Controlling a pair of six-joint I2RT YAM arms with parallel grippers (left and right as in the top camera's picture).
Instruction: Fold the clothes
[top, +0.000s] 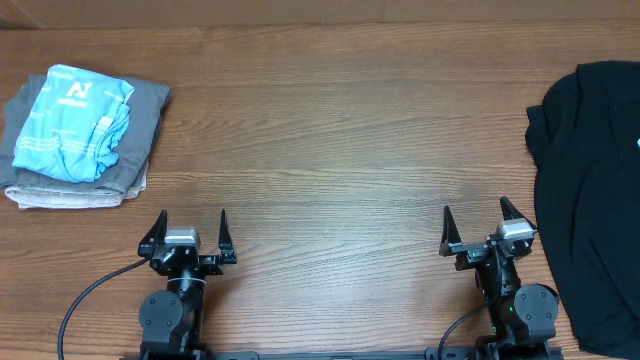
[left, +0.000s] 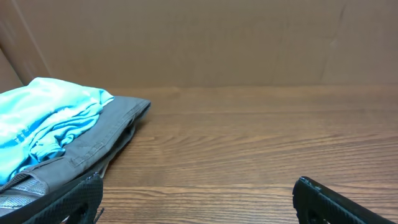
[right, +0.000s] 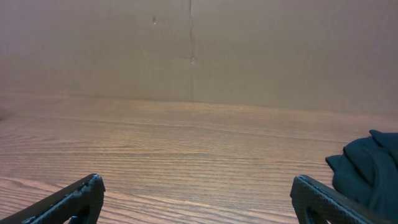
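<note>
Black clothes (top: 590, 190) lie heaped at the frame's right edge on the wood-grain table (top: 330, 140). A folded stack (top: 80, 130), blue on grey, sits upper left. Left gripper (top: 192, 215) and right gripper (top: 476, 208), low in frame, stand spread and empty. A plain brown wall (right: 249, 50) rises behind.

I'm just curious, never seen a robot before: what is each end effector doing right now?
The left end effector: open, holding nothing.
The right end effector: open, holding nothing.

Black clothes (top: 590, 190) — turquoise garment (top: 72, 122) with white print, grey folded fabric (top: 145, 125) — brown wood-grain table (top: 330, 150)
</note>
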